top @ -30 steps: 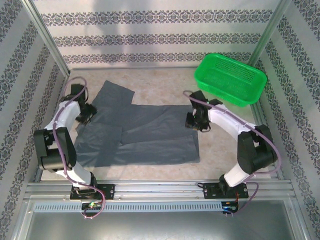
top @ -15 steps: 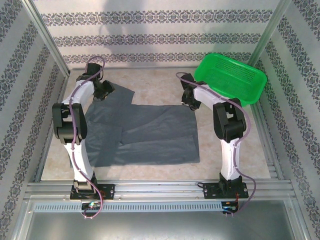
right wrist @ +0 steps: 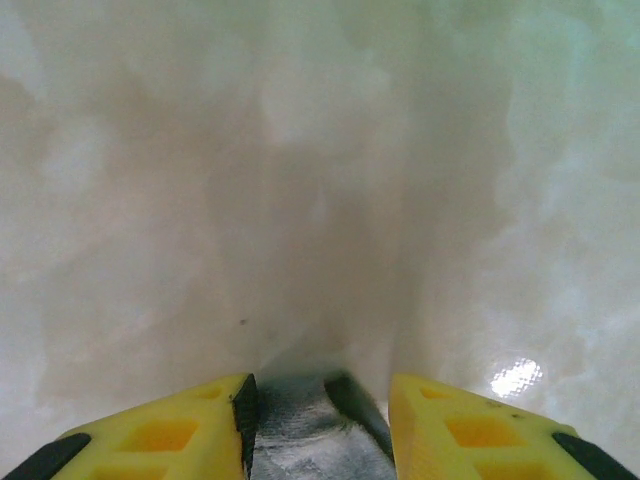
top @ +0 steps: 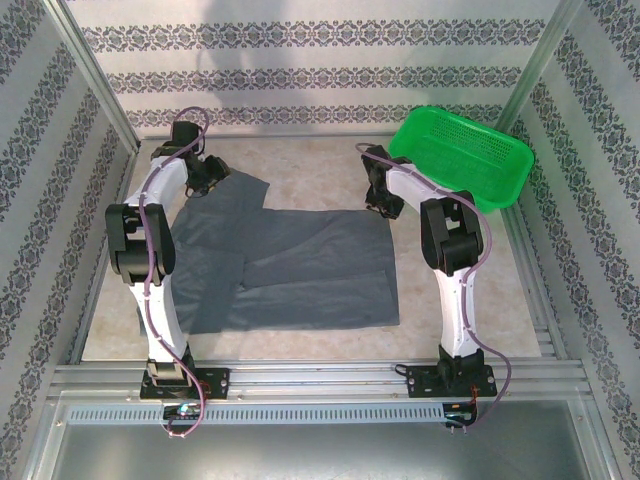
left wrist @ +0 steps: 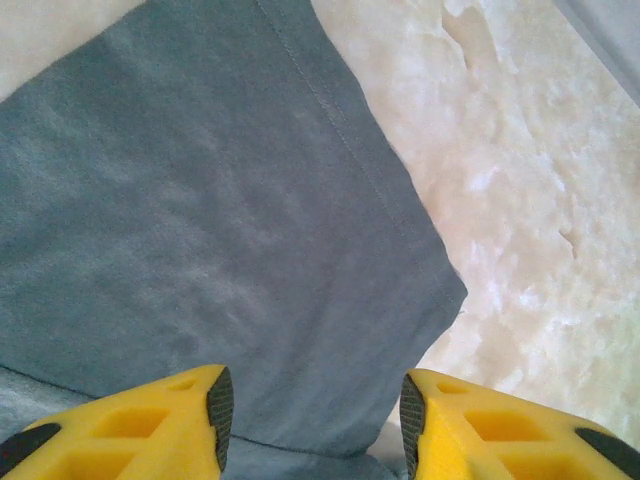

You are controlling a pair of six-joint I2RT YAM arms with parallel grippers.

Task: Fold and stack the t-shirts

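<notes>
t-shirt (top: 290,265) lies flat mid-frame in the top view, long axis left-right, one sleeve (top: 235,190) poking to the upper left. left gripper (left wrist: 310,410): jaws wide, nothing pinched, hovering over the sleeve. in its wrist view the cloth covers the upper left and the stitched hem runs diagonally down to a corner at right centre, just ahead of the fingers. right gripper (right wrist: 315,415): jaws partly apart, a grey cloth corner sits between them at the bottom of the frame, with bare table (right wrist: 300,200) beyond. can't tell whether the pads touch the cloth. in the top view both grippers sit at the shirt's far edge, left on the upper-left sleeve and right on the upper-right corner, each nearer its own end. green basket (top: 460,160) is upper right, near the right arm, apart from the shirt. my read: pinch both far corners, then draw them toward the bottom of the frame, folding across the long axis. risk: the right pinch slips off its small corner.
</notes>
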